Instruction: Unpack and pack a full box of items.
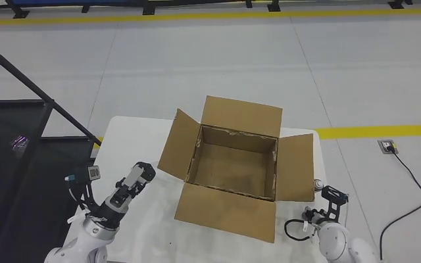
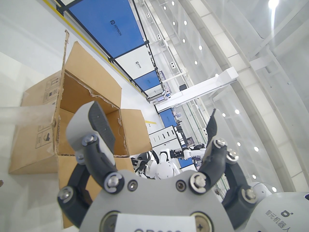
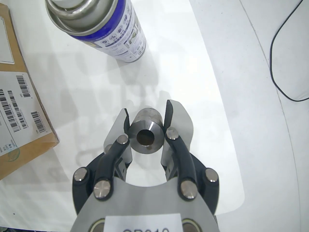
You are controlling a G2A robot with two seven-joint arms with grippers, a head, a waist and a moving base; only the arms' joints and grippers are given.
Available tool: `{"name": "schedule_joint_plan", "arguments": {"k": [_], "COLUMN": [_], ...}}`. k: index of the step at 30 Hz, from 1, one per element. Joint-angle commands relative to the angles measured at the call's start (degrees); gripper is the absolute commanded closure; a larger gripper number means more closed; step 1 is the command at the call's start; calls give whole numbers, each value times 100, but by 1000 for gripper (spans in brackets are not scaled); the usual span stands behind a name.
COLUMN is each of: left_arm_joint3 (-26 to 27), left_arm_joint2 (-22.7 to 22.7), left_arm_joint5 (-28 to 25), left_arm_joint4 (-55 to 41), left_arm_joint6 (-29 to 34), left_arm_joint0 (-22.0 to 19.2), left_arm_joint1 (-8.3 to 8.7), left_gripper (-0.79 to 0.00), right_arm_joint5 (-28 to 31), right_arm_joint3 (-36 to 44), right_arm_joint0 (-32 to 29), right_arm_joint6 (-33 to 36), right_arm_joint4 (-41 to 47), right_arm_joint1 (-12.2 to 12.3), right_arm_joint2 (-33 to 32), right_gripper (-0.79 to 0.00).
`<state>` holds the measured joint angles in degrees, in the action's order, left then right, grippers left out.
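1. Saw right gripper (image 3: 147,111) clamped on a steel cylinder (image 3: 146,137) above the table (image 3: 169,78), right of the box (image 1: 237,164).
2. Noted spray can (image 3: 96,18) upright just beyond.
3. Found left gripper (image 2: 154,111) spread and empty, left of the box.
4. Judged unpacking nearly done, repacking yet to come.

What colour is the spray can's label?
Blue and white, on a silver spray can; the right wrist view shows it best.

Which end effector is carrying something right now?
The right end effector, shut on a short hollow metal cylinder near the upright spray can. The left end effector stands open and empty, beside the cardboard box.
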<state>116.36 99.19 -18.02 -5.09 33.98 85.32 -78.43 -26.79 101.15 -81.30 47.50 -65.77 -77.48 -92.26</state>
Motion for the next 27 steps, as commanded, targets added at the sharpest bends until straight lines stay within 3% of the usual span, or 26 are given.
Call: {"name": "schedule_joint_plan", "arguments": {"k": [1,10,14,21,24,27], "left_arm_joint3": [0,0,0,0,0,23], "left_arm_joint2": [0,0,0,0,0,-12], "left_arm_joint5": [0,0,0,0,0,22], "left_arm_joint4": [0,0,0,0,0,31], "left_arm_joint6": [0,0,0,0,0,-56], "left_arm_joint0": [0,0,0,0,0,23], "left_arm_joint1": [0,0,0,0,0,4], "left_gripper": [-785,-785,-785,-785,-785,-785], "right_arm_joint5": [32,-59,-244,60,481,968], "right_arm_joint3": [-33,731,1580,2777,2825,2363], "right_arm_joint0": [30,-195,-356,-250,48,668], "right_arm_joint6": [-11,-318,-745,-1329,-1087,-374], "right_arm_joint4": [32,53,34,396,642,460], "right_arm_joint1": [3,5,2,16,37,91], "right_arm_joint2": [-10,-110,-345,-820,-669,-320], "right_gripper": [-326,-776,-785,-785,-785,-785]}}
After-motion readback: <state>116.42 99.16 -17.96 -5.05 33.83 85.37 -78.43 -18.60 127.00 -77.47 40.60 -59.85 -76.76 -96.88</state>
